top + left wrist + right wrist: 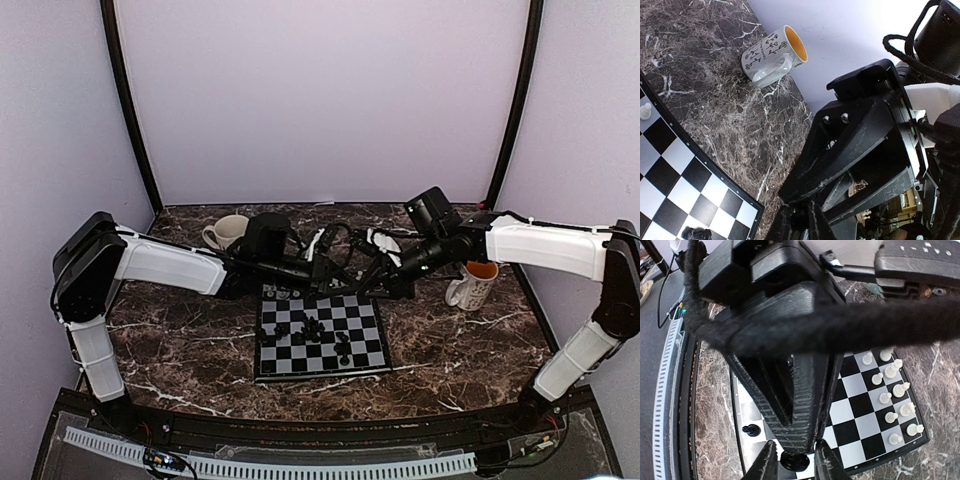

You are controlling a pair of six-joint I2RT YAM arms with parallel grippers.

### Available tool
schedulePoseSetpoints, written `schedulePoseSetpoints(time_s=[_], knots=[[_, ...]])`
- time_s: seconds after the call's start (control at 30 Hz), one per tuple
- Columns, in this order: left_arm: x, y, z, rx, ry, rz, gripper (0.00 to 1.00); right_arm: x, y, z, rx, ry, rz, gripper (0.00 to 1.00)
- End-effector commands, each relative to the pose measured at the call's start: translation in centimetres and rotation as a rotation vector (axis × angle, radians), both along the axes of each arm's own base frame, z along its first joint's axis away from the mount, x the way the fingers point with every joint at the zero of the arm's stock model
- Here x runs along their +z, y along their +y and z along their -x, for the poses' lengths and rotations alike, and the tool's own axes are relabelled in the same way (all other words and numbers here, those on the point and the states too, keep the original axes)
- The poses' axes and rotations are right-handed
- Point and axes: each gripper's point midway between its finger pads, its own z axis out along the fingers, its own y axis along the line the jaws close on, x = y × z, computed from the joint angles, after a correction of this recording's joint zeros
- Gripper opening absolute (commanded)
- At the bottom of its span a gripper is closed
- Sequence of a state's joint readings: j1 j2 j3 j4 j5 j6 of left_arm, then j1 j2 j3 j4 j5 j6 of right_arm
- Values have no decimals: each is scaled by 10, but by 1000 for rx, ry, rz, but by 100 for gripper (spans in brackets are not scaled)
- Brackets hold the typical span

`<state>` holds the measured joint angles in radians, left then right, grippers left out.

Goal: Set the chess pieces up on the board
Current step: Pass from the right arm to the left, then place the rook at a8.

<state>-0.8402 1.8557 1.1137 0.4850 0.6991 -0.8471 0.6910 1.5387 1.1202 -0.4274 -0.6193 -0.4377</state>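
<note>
The board [322,374] lies mid-table with black chess pieces [316,329] on it. Both grippers meet above its far edge. In the right wrist view a black chess piece [794,461] hangs between the fingers of my right gripper [795,442]. Those fingers stand slightly apart from it, so the gripper is open. The left gripper's black fingers [805,405] come down and pinch the top of that piece. My left gripper [797,207] looks shut in its own view, facing the right gripper's body [865,135]. White chess pieces [892,390] line one side of the board [860,425]. A black pawn [751,430] stands alone.
A patterned mug with an orange inside [772,55] stands on the marble at the right [473,283]. A white mug [228,232] sits at the back left. A white pawn [645,111] and a black piece [696,233] stand on the board [670,165]. Cables drape over both wrists.
</note>
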Motion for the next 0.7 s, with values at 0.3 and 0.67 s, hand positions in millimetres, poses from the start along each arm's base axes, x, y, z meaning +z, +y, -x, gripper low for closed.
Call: schedulePoseSetpoints(time_s=[0.3,0.67], knots=[[-26,0,-8,-12,-447,-359,7,47,-60,-6,-120,-10,-132,45],[-61,-33,38,-259,-903,-630,8,34,-112,-61,-413,-66,-136,49]])
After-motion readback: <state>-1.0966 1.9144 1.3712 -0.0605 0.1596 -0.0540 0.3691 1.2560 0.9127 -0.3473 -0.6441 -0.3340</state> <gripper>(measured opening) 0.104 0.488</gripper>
